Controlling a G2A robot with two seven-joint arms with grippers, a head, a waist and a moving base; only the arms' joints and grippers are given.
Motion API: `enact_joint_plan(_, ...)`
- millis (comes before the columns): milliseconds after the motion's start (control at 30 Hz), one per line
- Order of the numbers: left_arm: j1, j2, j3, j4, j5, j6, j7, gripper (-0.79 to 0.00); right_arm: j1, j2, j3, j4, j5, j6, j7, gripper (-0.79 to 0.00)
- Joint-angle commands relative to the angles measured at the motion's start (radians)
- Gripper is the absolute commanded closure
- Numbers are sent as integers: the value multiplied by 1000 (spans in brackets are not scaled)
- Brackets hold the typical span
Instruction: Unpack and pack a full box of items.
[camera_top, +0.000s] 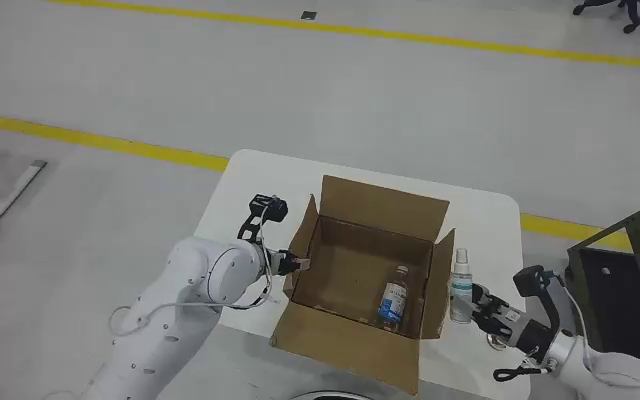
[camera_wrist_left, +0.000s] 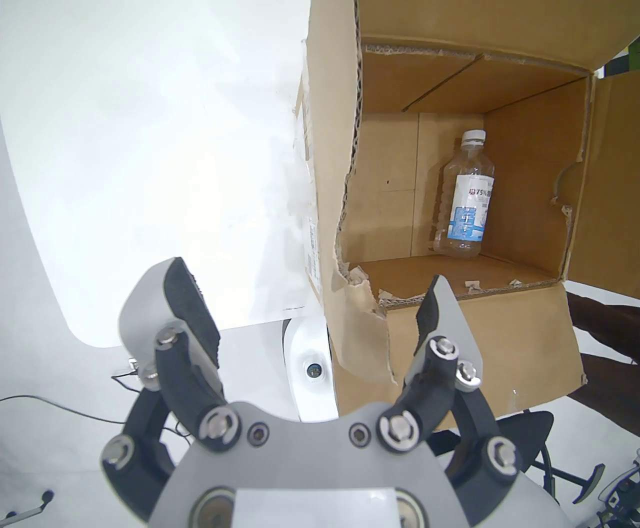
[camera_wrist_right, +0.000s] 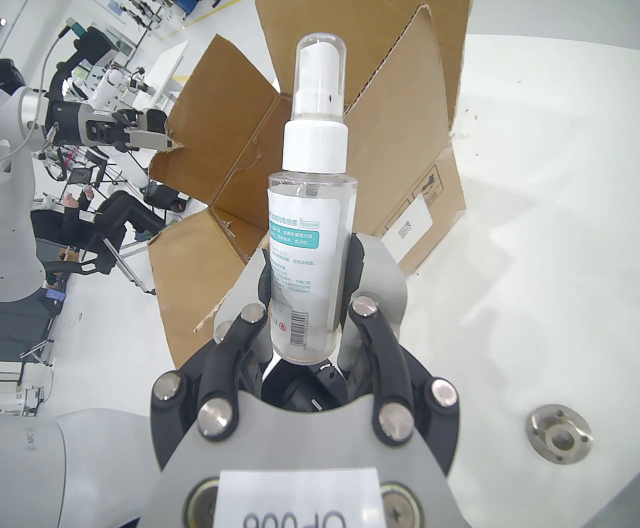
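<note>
Right gripper (camera_wrist_right: 310, 270) pinches spray bottle (camera_wrist_right: 312, 225) low on body, outside cardboard box (camera_top: 385, 205), just beside its flap. Likely light, rigid, slick plastic; nozzle cap fragile, so grip labelled body. 1 clear bottle (camera_top: 394, 297) lies inside box. Left gripper (camera_wrist_left: 306, 280) jaws spread at torn box wall.
</note>
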Motion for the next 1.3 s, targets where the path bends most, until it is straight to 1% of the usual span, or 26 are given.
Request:
enact_joint_plan(0, -6, -4, 22, 32, 12, -3, 8, -566, 7, 1, -14, 3, -5, 0, 0, 0)
enact_joint_plan(33, -8, -6, 26, 40, 8, -1, 12, -428, 9, 1, -18, 5, -6, 1, 0, 0)
enact_joint_plan(67, -11, -8, 34, 57, 10, -2, 15, -345, 11, 2, -23, 6, -8, 3, 0, 0)
enact_joint_plan(133, -17, -12, 47, 78, 10, -2, 23, -139, 16, 3, -30, 9, -11, 4, -1, 0)
enact_joint_plan(167, -20, -14, 52, 88, 7, -2, 25, 0, 17, 3, -34, 10, -14, 5, -3, 0)
enact_joint_plan(267, -24, -19, 55, 108, -44, -6, 4, 0, 18, 5, -37, 14, -18, 10, -7, 0)
enact_joint_plan(367, -29, -24, 45, 124, -103, -4, 8, 0, 17, 6, -33, 20, -15, 20, -15, 0)
enact_joint_plan(433, -26, -27, 34, 131, -162, 11, 17, 0, 16, 6, -29, 19, -9, 28, -17, 0)
enact_joint_plan(467, -23, -32, 14, 141, -247, 31, 23, 0, 15, 7, -25, 17, -2, 31, -17, 0)
enact_joint_plan(533, -23, -35, -8, 157, -317, 46, 36, 0, 15, 8, -19, 12, 6, 34, -16, 0)
enact_joint_plan(700, -23, -32, -12, 168, -317, 38, 45, 0, 6, 10, 10, -16, 41, 34, -25, 0)
enact_joint_plan(967, -4, -36, -34, 149, -454, 86, 59, 0, -36, 13, 107, -57, 155, 6, -23, 0)
enact_joint_plan(1067, 1, -40, -36, 154, -518, 121, 67, 0, -53, 14, 146, -72, 201, -4, -14, 0)
enact_joint_plan(1167, 6, -45, -22, 163, -572, 148, 71, 0, -65, 15, 169, -84, 218, -7, 1, 0)
enact_joint_plan(1267, 1, -50, 3, 178, -606, 153, 71, 0, -67, 16, 163, -92, 212, 15, 18, 0)
